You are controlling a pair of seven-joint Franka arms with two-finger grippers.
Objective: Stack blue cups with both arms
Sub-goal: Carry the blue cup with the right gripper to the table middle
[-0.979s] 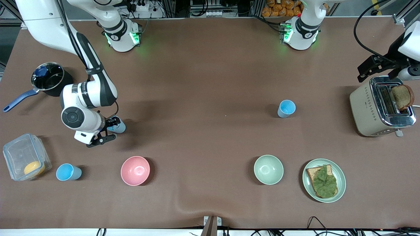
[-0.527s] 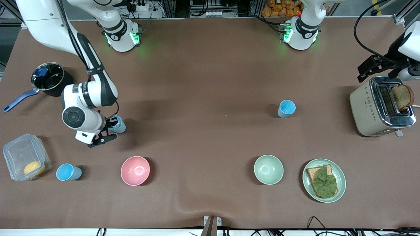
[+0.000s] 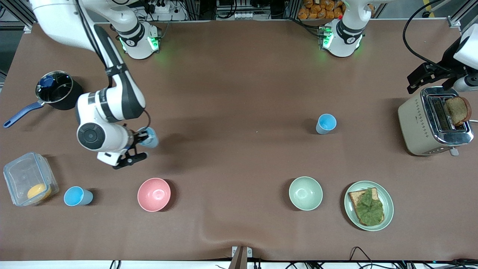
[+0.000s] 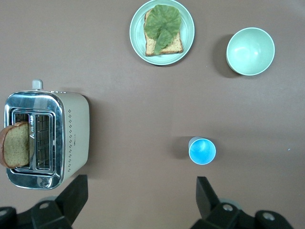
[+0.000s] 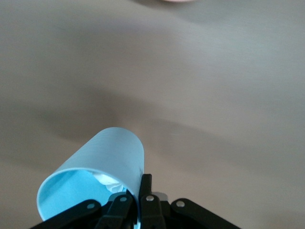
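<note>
Holding one blue cup (image 3: 150, 136) by its rim, the right gripper (image 3: 143, 139) is clamped tight, one finger inside the cup and one outside; a white lump shows inside in the right wrist view. The cup looks lifted clear of the table (image 3: 239, 74), though its height is hard to judge.

Since a second ago: this cup and the right gripper have shifted toward the table's middle, and the jaws have closed. Nothing else has moved.

Other blue cups: second cup (image 3: 77, 196), upright, near the front edge at the right arm's end, just beside the clear box (image 3: 28, 178). Third cup (image 3: 326, 123), upright, alone toward the left arm's end.

Left gripper (image 4: 138, 195): waiting over the toaster (image 3: 433, 121), jaws spread wide, holding nothing.

Open room: a broad bare stretch of table lies between the held cup and the third cup. Nearer the front camera, the pink bowl (image 3: 154, 194), green bowl (image 3: 305, 193) and plate (image 3: 369, 205) stand in a row, well apart. The pot (image 3: 56, 90) sits close to the edge at the right arm's end.
</note>
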